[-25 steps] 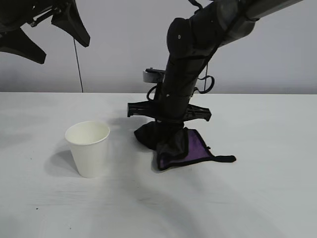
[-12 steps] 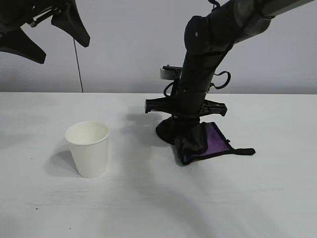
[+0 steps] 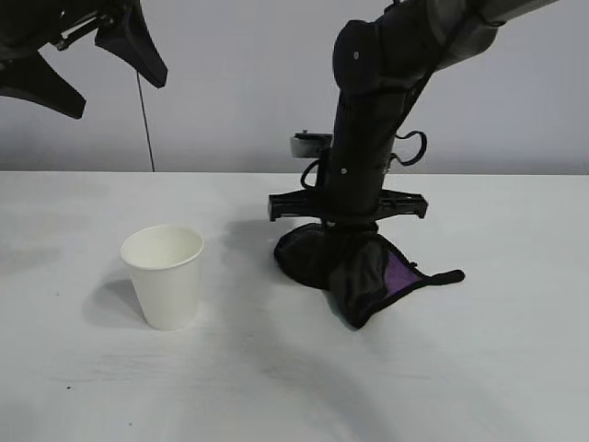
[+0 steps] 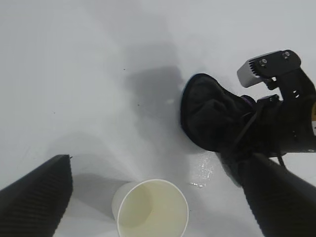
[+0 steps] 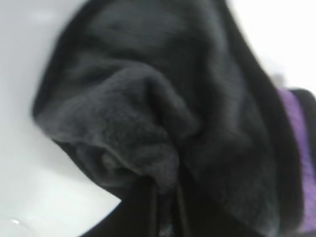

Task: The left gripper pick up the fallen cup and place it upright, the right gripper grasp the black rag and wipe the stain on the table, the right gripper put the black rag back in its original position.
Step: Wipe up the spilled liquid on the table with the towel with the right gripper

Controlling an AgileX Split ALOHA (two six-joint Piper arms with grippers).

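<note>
Wiping step: my right end effector [image 3: 342,230] is clamped on the black rag [image 3: 354,267], pressing it to worktop [image 3: 460,368]. Cup [image 3: 164,274] upright. Next, prob: keep wiping. Left end effector [image 3: 83,55] raised, spread apart.

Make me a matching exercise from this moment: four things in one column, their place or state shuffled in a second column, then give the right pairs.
Things:
1. cup
2. black rag
3. left gripper
4. right gripper

Place or state:
A. raised high above the table, holding nothing
B. bunched on the tabletop with a purple patch showing
C. standing upright, mouth up, apart from everything else
D. lowered straight down onto the cloth

Right pairs: 1-C, 2-B, 3-A, 4-D
</note>
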